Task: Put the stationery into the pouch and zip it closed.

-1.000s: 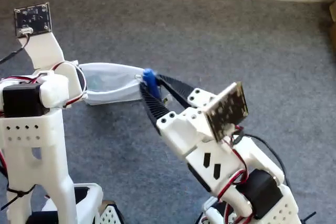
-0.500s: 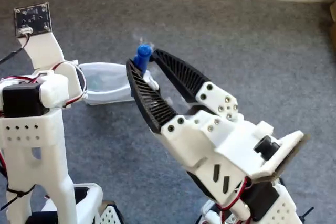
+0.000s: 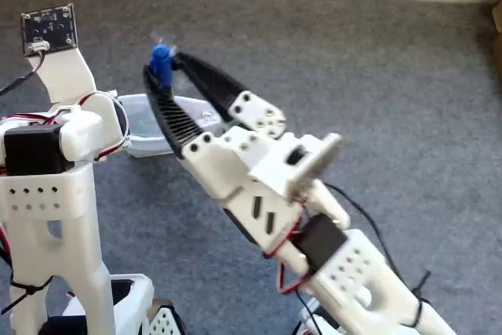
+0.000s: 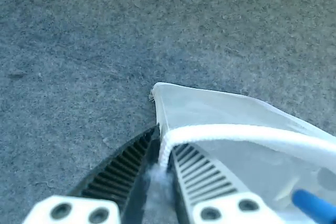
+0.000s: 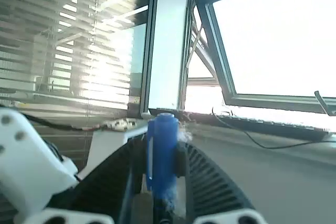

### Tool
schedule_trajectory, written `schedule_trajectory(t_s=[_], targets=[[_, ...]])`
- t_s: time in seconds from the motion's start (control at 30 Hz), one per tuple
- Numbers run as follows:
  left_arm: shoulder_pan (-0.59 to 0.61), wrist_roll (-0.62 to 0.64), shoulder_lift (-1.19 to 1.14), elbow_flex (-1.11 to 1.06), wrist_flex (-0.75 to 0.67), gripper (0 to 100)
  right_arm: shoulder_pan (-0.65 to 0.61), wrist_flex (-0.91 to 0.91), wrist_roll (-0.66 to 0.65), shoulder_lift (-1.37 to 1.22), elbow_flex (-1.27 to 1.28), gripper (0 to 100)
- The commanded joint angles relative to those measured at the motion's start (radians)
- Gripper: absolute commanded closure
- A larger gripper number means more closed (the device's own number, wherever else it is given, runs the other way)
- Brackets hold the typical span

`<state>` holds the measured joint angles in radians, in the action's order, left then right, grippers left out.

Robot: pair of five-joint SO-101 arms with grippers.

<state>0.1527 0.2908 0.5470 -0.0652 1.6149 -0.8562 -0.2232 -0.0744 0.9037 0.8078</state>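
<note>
Above the grey carpet (image 3: pixel 376 76) hangs the see-through white pouch (image 3: pixel 157 119), close to the left arm. Over it hangs the right arm's pincer (image 3: pixel 163 68), held up off the carpet. Its two black fingers pinch the blue pen (image 3: pixel 161 62) right at their tips. The pen stands up between them, above the pouch. Also off the carpet, the left pincer (image 4: pixel 159 142) is pressed tight on the pouch's white edge at one end.
</note>
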Motion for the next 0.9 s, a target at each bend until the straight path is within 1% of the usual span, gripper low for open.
schedule_trajectory(t_s=[0.0,0.23,0.47,0.57,0.63,0.67,0.73,0.87], targets=[[-0.016,0.008,-0.012,0.041,-0.011,99,0.031,-0.133,0.003,-0.018,0.077,99.4],[-0.016,0.008,-0.012,0.041,-0.011,99,0.047,-0.203,0.011,-0.016,0.254,99.4],[-0.016,0.008,-0.012,0.041,-0.011,99,0.048,-0.199,0.012,-0.015,0.297,98.2],[-0.016,0.008,-0.012,0.041,-0.011,99,0.048,-0.199,0.012,-0.015,0.298,90.2],[-0.016,0.008,-0.012,0.041,-0.011,99,0.048,-0.159,0.012,-0.013,0.295,84.4],[-0.016,0.008,-0.012,0.041,-0.011,99,0.048,-0.111,0.012,-0.013,0.292,83.5],[-0.015,0.008,-0.012,0.041,-0.011,99,0.048,-0.021,0.012,-0.013,0.280,83.7],[-0.004,0.006,-0.012,0.041,-0.011,99,0.048,0.105,0.012,0.038,0.188,83.9]])
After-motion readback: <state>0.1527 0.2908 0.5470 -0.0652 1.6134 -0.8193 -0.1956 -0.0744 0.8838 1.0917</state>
